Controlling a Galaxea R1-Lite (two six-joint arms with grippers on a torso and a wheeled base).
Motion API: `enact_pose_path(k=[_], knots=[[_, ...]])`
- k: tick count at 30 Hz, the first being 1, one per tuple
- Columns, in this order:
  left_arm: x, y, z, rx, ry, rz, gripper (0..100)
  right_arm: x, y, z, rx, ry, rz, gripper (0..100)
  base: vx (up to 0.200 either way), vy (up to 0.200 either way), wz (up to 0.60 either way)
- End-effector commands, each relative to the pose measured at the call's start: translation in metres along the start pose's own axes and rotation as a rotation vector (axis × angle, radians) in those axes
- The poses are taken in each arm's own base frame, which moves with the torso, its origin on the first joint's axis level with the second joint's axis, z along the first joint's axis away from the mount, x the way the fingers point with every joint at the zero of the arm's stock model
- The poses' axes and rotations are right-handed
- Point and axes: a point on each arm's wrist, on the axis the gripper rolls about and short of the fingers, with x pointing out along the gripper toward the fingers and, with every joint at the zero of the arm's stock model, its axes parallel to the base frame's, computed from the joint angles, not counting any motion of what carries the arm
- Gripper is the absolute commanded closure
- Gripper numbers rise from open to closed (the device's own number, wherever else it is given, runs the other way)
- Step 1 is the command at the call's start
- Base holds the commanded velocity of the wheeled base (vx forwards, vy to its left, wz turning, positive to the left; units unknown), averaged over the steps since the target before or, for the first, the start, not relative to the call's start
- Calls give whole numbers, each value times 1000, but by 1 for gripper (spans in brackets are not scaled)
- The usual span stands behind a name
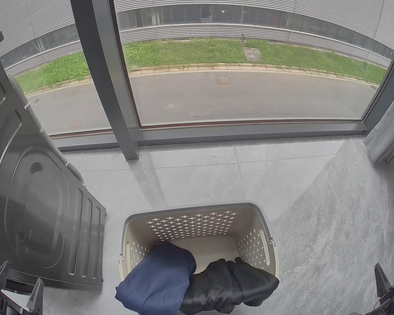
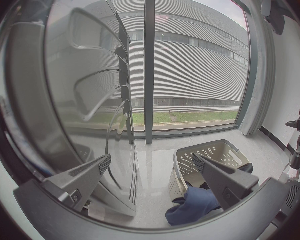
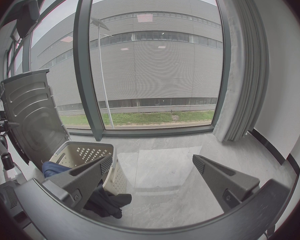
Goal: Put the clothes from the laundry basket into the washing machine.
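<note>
Head view: left tool (image 1: 21, 275), right tool (image 1: 389, 261) spread, empty; navy garment (image 1: 157, 276) overhanging laundry basket (image 1: 188, 208) rim at 6 o'clock may slip floorward.

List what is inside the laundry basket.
A navy garment and a black garment lie in the laundry basket, both spilling over its near rim. Its bare bottom shows behind them. Anything beneath the two garments is covered.
</note>
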Motion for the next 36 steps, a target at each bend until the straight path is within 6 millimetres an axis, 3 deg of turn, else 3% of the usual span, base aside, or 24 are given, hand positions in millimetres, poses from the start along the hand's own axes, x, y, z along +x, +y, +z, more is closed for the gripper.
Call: enact_pose_path(k=[1,36], knots=[[0,0,-5,0,-1,1,0,0,0,-5,0,2,2,0,-200,0,0],[0,0,-5,0,-2,1,0,0,0,-5,0,2,2,0,-200,0,0]])
